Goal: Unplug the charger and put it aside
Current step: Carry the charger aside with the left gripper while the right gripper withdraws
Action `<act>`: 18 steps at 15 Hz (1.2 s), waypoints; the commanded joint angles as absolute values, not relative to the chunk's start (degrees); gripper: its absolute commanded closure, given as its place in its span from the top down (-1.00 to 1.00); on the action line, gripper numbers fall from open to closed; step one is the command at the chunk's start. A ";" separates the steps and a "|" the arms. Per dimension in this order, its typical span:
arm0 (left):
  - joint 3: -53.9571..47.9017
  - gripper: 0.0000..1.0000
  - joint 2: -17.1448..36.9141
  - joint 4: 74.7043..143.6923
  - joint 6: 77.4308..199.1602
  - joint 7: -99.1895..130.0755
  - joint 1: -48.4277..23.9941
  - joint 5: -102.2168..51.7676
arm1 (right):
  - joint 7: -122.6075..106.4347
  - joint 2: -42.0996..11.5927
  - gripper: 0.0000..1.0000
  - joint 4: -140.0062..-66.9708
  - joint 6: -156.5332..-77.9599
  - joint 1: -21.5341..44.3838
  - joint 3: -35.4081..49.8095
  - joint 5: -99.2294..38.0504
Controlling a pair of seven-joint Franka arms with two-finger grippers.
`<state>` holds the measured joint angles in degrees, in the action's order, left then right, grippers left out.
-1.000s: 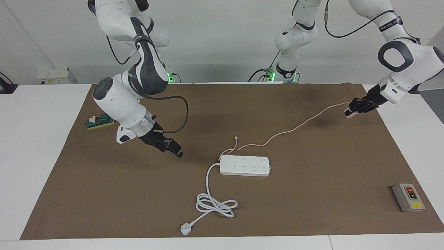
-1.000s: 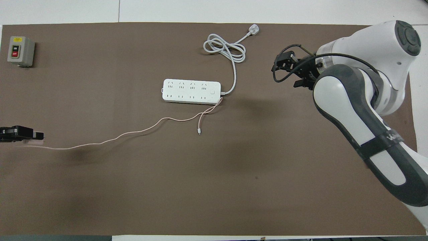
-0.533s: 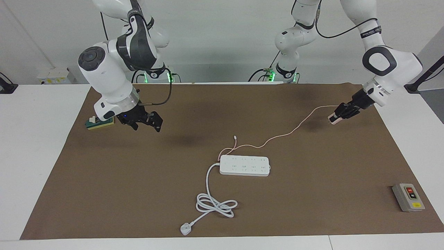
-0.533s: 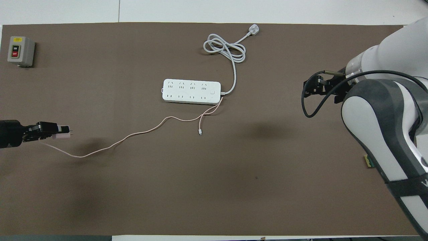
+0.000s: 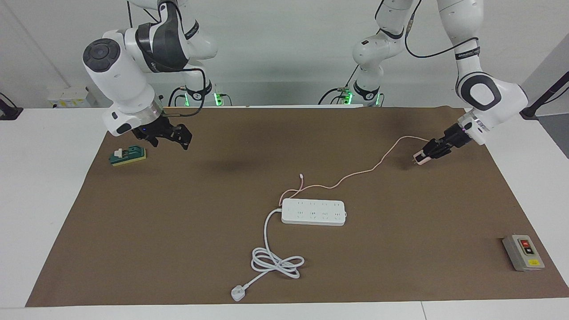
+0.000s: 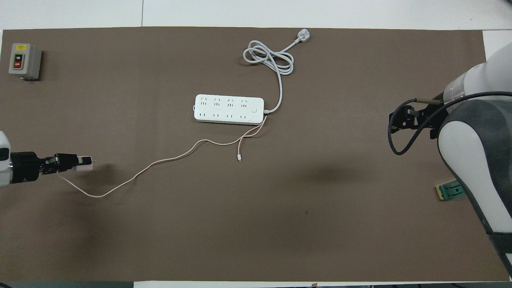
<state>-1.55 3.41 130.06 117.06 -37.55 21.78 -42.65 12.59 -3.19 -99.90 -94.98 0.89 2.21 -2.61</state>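
Observation:
My left gripper (image 5: 426, 153) is shut on the small pale pink charger (image 5: 418, 157), holding it just above the brown mat at the left arm's end of the table, unplugged. It also shows in the overhead view (image 6: 85, 167), gripped by the left gripper (image 6: 74, 163). Its thin pink cable (image 5: 355, 173) trails across the mat to the white power strip (image 5: 313, 212) in the middle. My right gripper (image 5: 171, 135) is open and empty, raised over the mat at the right arm's end.
The strip's thick white cord coils to a white three-pin plug (image 5: 238, 293) near the table edge farthest from the robots. A grey switch box (image 5: 523, 252) sits at the left arm's end. A green block (image 5: 128, 155) lies under the right arm.
My left gripper has carried the charger lower and a little toward the table's middle, slackening the cable. My right arm has drawn back from the power strip toward its own end and risen.

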 commanded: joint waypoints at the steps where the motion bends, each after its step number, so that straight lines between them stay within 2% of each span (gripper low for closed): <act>1: -1.67 -1.00 6.84 130.96 119.09 -46.63 23.02 -45.78 | 10.38 -0.01 1.00 -100.99 -91.59 1.41 -0.70 -1.67; 6: -1.67 -1.00 7.82 132.45 120.50 -50.27 24.08 -46.49 | 9.93 2.28 1.00 -101.68 -94.46 1.23 -0.62 -1.67; 10: -1.67 -1.00 8.00 132.10 121.64 -52.29 23.99 -46.41 | 6.79 0.80 1.00 -100.99 -98.70 0.88 -0.88 -1.67; 11: -1.67 -0.74 8.09 131.58 121.64 -52.47 23.99 -46.41 | 4.07 0.53 1.00 -100.99 -98.27 0.79 -1.23 -1.67; 12: -1.58 -0.15 8.17 131.14 121.73 -52.82 23.82 -46.41 | 2.91 0.44 1.00 -100.99 -98.09 0.62 -1.67 -1.67; 13: -1.58 0.58 8.17 131.13 121.99 -53.87 23.91 -46.41 | 2.99 0.44 1.00 -100.99 -98.00 0.62 -1.84 -1.76; 14: -1.58 1.00 8.17 131.13 121.99 -53.96 23.91 -46.41 | 3.08 0.44 1.00 -100.99 -98.00 0.62 -1.85 -1.76; 18: -1.58 1.00 7.30 128.42 121.73 -52.92 22.86 -46.14 | 3.16 0.26 1.00 -100.99 -98.52 0.62 -1.76 -1.67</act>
